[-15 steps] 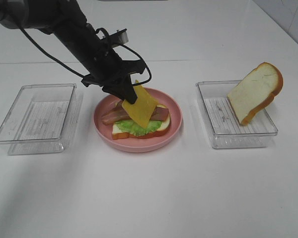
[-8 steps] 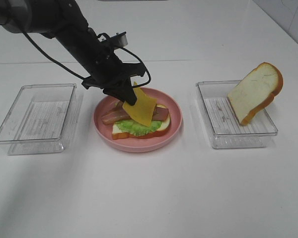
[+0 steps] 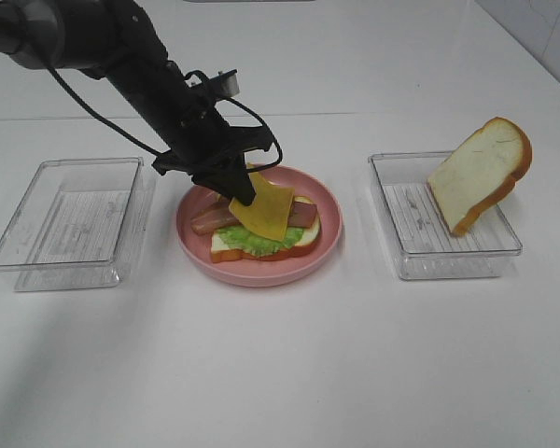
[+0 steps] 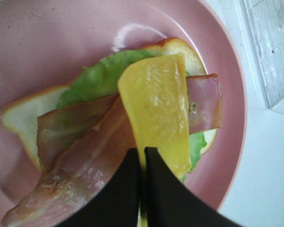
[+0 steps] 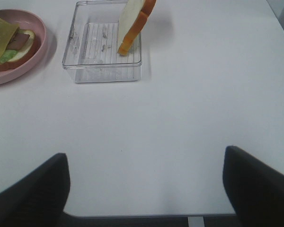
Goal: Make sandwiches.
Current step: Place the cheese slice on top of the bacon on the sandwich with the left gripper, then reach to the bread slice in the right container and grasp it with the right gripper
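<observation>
On the pink plate [image 3: 261, 275] lies the sandwich stack: a bread slice [image 3: 301, 245], green lettuce [image 3: 252, 241] and bacon strips [image 3: 208, 222]. My left gripper [image 3: 243, 191] is shut on one edge of the yellow cheese square [image 3: 269, 211], which slopes down onto the bacon. The left wrist view shows the jaws [image 4: 142, 158] pinching the cheese [image 4: 158, 109] over the bacon [image 4: 80, 156] and lettuce [image 4: 99, 75]. A second bread slice [image 3: 479, 173] leans upright in the right clear tray [image 3: 420, 257]. My right gripper [image 5: 144, 189] stands open over bare table, far from that slice [image 5: 132, 21].
An empty clear tray [image 3: 65, 229] sits left of the plate. In the right wrist view the right tray [image 5: 85, 71] and plate [image 5: 0, 78] lie ahead, and the table's front edge runs just under the gripper.
The left gripper has come down and drawn back a little toward the left. The cheese, which hung steeply, now lies flatter on the bacon. The right arm has not moved.
</observation>
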`<state>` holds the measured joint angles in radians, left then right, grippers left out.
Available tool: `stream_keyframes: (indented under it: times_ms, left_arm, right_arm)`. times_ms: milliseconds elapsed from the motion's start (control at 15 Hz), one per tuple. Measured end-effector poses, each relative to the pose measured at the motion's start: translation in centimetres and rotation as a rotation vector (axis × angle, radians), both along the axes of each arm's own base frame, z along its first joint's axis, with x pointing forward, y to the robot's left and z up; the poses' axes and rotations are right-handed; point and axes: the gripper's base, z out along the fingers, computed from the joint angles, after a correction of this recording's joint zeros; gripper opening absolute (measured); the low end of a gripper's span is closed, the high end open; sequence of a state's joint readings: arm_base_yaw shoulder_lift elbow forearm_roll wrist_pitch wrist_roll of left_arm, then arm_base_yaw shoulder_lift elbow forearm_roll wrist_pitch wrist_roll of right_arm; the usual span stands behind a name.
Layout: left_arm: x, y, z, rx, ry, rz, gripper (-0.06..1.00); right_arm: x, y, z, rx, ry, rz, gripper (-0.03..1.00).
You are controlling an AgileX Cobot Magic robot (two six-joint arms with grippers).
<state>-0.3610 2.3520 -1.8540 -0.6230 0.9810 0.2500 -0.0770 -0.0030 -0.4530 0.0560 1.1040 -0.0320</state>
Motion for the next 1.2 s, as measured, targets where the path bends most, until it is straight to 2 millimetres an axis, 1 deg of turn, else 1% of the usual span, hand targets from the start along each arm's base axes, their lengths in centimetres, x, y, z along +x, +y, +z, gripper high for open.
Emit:
stream_keyframes:
  times_ms: [67, 133, 200, 267, 333, 400, 467, 667, 800, 867, 933, 1000, 1067, 1133, 1200]
  left_arm:
    - [0.0, 0.0, 0.0, 0.000, 0.000, 0.000, 0.11]
    - [0.0, 0.0, 0.0, 0.000, 0.000, 0.000, 0.43]
    - [0.0, 0.0, 0.0, 0.001, -0.001, 0.000, 0.65]
    - [0.0, 0.1, 0.2, 0.007, -0.005, -0.006, 0.73]
    - [-0.1, 0.1, 0.5, 0.009, -0.008, -0.010, 0.88]
    - [-0.2, 0.3, 1.4, 0.019, -0.023, -0.022, 0.95]
    - [-0.5, 0.4, 2.9, 0.021, -0.039, -0.037, 0.98]
    - [-1.9, 1.4, 7.6, 0.074, -0.073, -0.071, 0.99]
    - [-2.8, 2.7, 9.7, 0.194, -0.077, -0.074, 0.99]
    - [-2.7, 4.0, 10.5, 0.272, -0.098, -0.056, 0.99]
    - [-2.5, 4.8, 11.0, 0.303, -0.119, -0.036, 0.99]
    - [-1.7, 9.2, 13.0, 0.380, -0.171, 0.063, 0.99]
    - [-1.4, 12.0, 14.0, 0.396, -0.187, 0.125, 0.99]
    - [-1.0, 15.5, 15.0, 0.408, -0.197, 0.204, 0.99]
    - [-0.9, 19.2, 15.5, 0.419, -0.195, 0.285, 0.99]
  right_arm:
    - [0.0, 0.0, 0.0, 0.000, 0.000, 0.000, 0.85]
    - [0.0, 0.0, 0.0, 0.000, 0.000, 0.000, 0.85]
    - [0.0, 0.0, 0.0, 0.000, 0.000, 0.000, 0.85]
    - [0.0, 0.0, 0.0, 0.000, 0.000, 0.000, 0.85]
    - [0.0, 0.0, 0.0, 0.000, 0.000, 0.000, 0.85]
    - [0.0, 0.0, 0.0, 0.000, 0.000, 0.000, 0.85]
    - [0.0, 0.0, 0.0, 0.000, 0.000, 0.000, 0.85]
    - [0.0, 0.0, 0.0, 0.000, 0.000, 0.000, 0.85]
    - [0.0, 0.0, 0.0, 0.000, 0.000, 0.000, 0.85]
    - [0.0, 0.0, 0.0, 0.000, 0.000, 0.000, 0.85]
    - [0.0, 0.0, 0.0, 0.000, 0.000, 0.000, 0.85]
    - [0.0, 0.0, 0.0, 0.000, 0.000, 0.000, 0.85]
    - [0.0, 0.0, 0.0, 0.000, 0.000, 0.000, 0.85]
    - [0.0, 0.0, 0.0, 0.000, 0.000, 0.000, 0.85]
    - [0.0, 0.0, 0.0, 0.000, 0.000, 0.000, 0.85]
